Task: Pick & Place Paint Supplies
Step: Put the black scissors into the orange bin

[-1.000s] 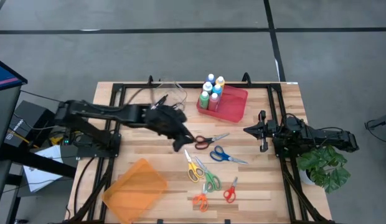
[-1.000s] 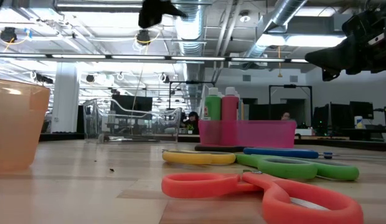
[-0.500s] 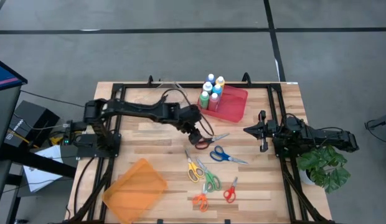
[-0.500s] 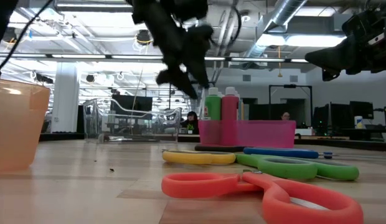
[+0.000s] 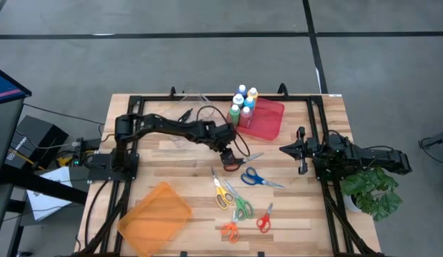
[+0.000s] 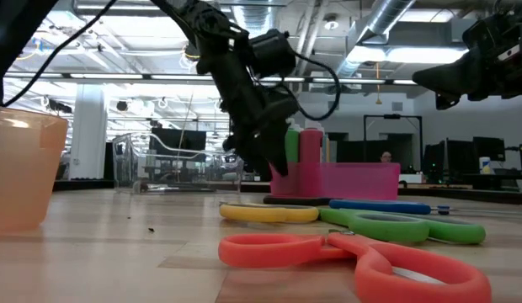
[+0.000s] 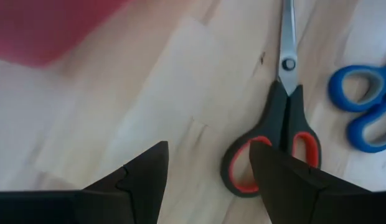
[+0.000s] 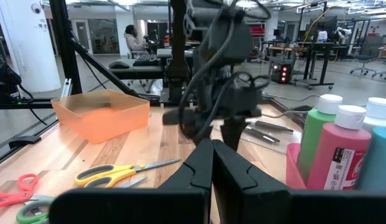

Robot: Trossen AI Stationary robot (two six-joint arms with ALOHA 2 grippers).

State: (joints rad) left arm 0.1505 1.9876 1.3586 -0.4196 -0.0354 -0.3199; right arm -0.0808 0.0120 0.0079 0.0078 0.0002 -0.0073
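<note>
The paint bottles [image 5: 242, 104] stand upright in the red tray [image 5: 268, 123] at the table's far edge; the open left tool [image 5: 231, 155] hovers just short, nearer than the closed right tool [image 5: 301, 150].

Robotics lab or workshop, exposed ceiling ducts [image 6: 387, 25], grey concrete floor [image 5: 207, 57], further workbenches [image 8: 292, 50] behind

Two dark jointed arms, looping black cables

Bright overhead ceiling lights, soft shadows, blurred left wrist view
</note>
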